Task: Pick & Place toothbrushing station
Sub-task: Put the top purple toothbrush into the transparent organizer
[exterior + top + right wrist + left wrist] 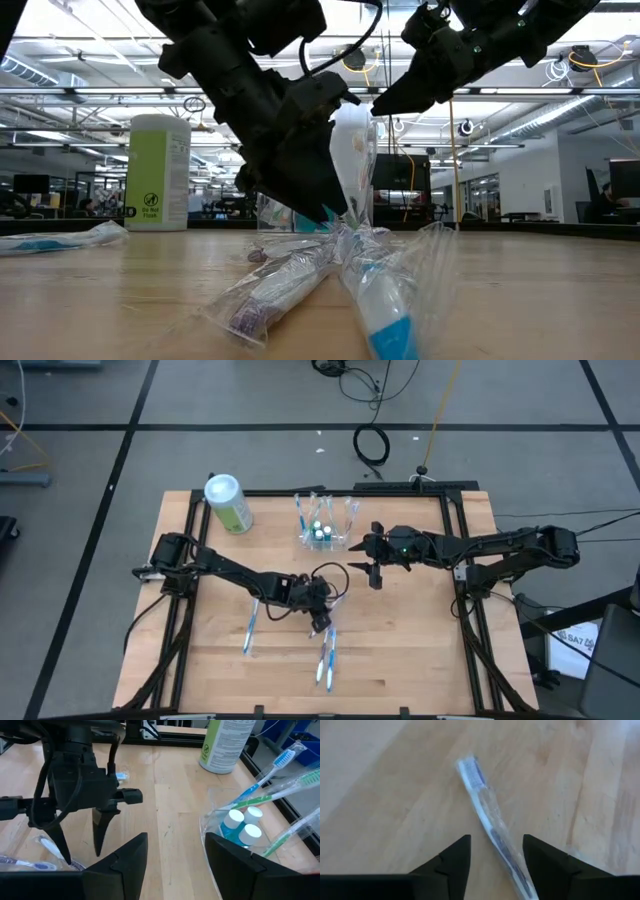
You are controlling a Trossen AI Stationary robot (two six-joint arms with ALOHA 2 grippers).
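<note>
Hovering low over the wooden worktop [400, 650], the left gripper [495, 852] holds its fingers parted and empty, a wrapped toothbrush [490, 820] lying directly beneath and running between the two fingertips. More wrapped toothbrushes [326, 655] lie just on the near side of this gripper, and one [249, 628] sits off to its left. The right gripper [175, 850] hangs open and empty too, with the toothbrushing station [324, 532], a clear holder already carrying brushes and small white-capped tubes, just beside it toward the far edge of the worktop; the green-and-white canister [228, 503] stands farther along that edge. Judging by the pose, the step in hand is the pick of the brush under the left gripper. The next move appears to call for a short descent and a closing of the fingers across the thin handle, square enough that the slippery wrapper does not skate away.
</note>
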